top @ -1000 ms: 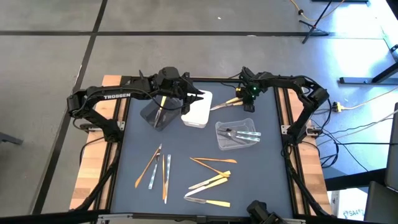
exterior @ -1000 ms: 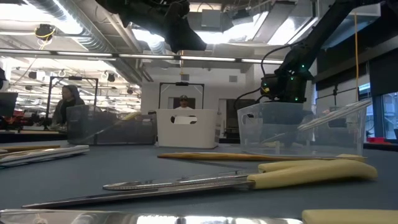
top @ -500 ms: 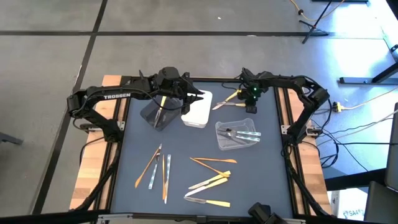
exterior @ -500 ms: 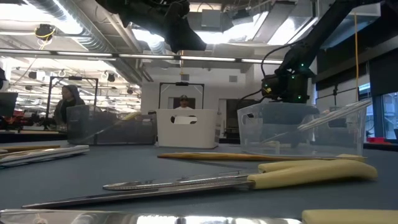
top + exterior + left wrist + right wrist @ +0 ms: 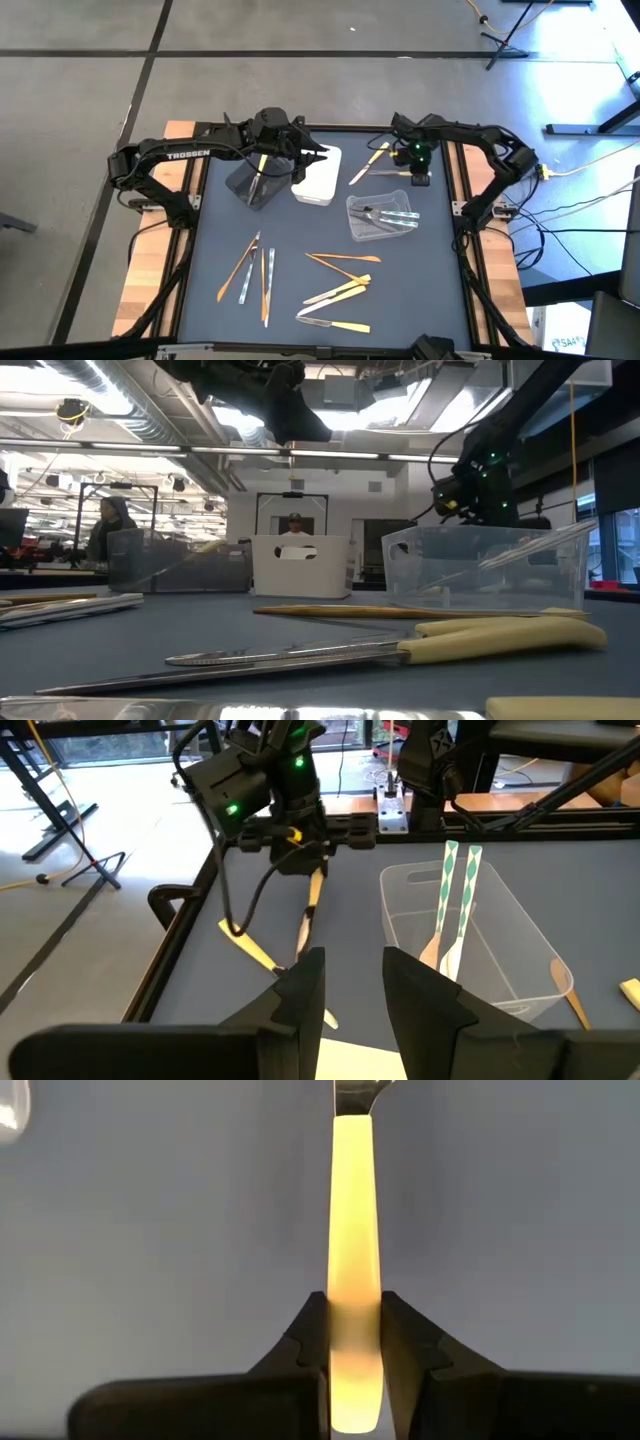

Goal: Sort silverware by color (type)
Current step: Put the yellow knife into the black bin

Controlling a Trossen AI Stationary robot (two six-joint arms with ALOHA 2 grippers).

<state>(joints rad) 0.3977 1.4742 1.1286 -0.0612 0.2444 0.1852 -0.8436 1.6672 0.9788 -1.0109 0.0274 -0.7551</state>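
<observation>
My right gripper (image 5: pixel 413 172) hangs near the table's far right, beyond the clear tray (image 5: pixel 380 218), shut on a pale yellow-handled utensil (image 5: pixel 354 1230). A second yellow-handled utensil (image 5: pixel 369 164) lies flat on the mat next to it. My left gripper (image 5: pixel 353 985) hovers open above the white tray (image 5: pixel 317 177), touching nothing. A yellow utensil stands in the dark tray (image 5: pixel 253 183), and pale striped ones lie in the clear tray (image 5: pixel 455 885). Several yellow, orange-brown and silver utensils (image 5: pixel 340 290) lie loose on the near half of the mat. My right gripper pinches the utensil's pale yellow handle (image 5: pixel 354 1342) near its free end between the two fingers (image 5: pixel 304 1342). It comes from above, pointing down, as the left wrist view shows. The utensil reaches away from the fingers toward the table's left, its metal end (image 5: pixel 303 932) lower.
The three trays stand in a row across the far half of the mat. Loose utensils lie in two groups (image 5: pixel 252 270) (image 5: pixel 338 293) near the front edge. Bare mat shows in the middle of the table and to the right of the clear tray. People stand in the room beyond the table (image 5: pixel 105 525).
My right gripper has moved from the far edge toward the near edge and a little right, closer to the clear tray, carrying its utensil along. The left arm has kept still.
</observation>
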